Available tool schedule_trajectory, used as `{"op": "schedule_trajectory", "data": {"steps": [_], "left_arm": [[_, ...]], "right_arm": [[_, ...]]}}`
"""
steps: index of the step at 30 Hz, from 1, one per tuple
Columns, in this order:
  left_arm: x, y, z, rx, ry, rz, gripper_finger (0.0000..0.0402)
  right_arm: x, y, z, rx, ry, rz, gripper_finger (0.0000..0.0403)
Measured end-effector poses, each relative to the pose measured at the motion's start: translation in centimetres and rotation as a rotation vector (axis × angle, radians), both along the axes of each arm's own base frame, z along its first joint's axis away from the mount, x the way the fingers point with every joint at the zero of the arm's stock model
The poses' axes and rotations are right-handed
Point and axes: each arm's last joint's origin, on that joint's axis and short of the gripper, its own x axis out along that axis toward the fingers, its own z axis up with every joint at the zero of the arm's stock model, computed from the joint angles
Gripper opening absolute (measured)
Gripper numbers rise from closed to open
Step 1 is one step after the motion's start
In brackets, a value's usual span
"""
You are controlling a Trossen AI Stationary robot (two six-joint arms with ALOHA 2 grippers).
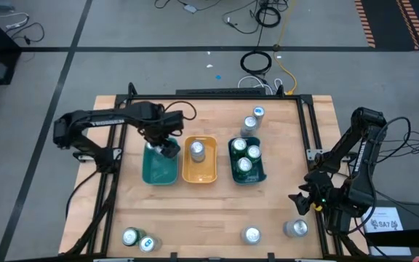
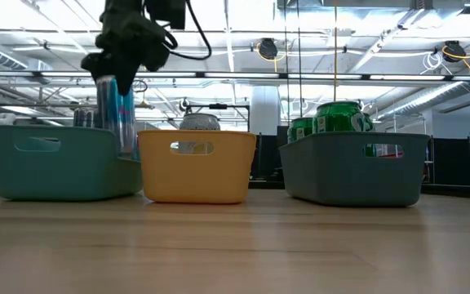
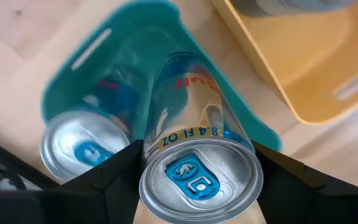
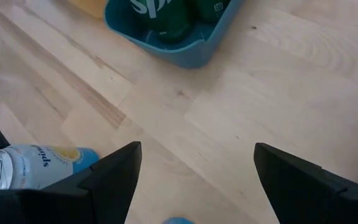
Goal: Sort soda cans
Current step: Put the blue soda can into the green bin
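A blue soda can (image 3: 197, 162) sits clenched in the left pincer (image 1: 167, 148), held over the teal tray (image 1: 151, 173), where another blue can (image 3: 82, 149) already stands. A silver can (image 1: 197, 151) stands in the yellow tray (image 1: 208, 175) beside it, and green cans (image 1: 244, 156) fill the dark-green tray (image 1: 260, 175). More cans stand loose on the table (image 1: 209, 211), two just behind the dark-green tray and others along the near edge. The right pincer (image 1: 302, 201) hangs released near that edge, beside a standing can (image 4: 36, 167).

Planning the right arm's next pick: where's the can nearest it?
High view: can stands upright near the table's front right edge, beside the open right gripper.
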Motion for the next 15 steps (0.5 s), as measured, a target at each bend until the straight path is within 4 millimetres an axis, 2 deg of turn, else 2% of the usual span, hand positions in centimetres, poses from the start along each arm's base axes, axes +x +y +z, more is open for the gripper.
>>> {"op": "schedule_trajectory", "data": {"steps": [15], "left_arm": [[1.8, 2.1, -2.7, 0.044, 0.070, -0.078, 0.0263]], "right_arm": [[0.3, 0.7, -0.5, -0.001, 0.002, -0.005, 0.0302]]}}
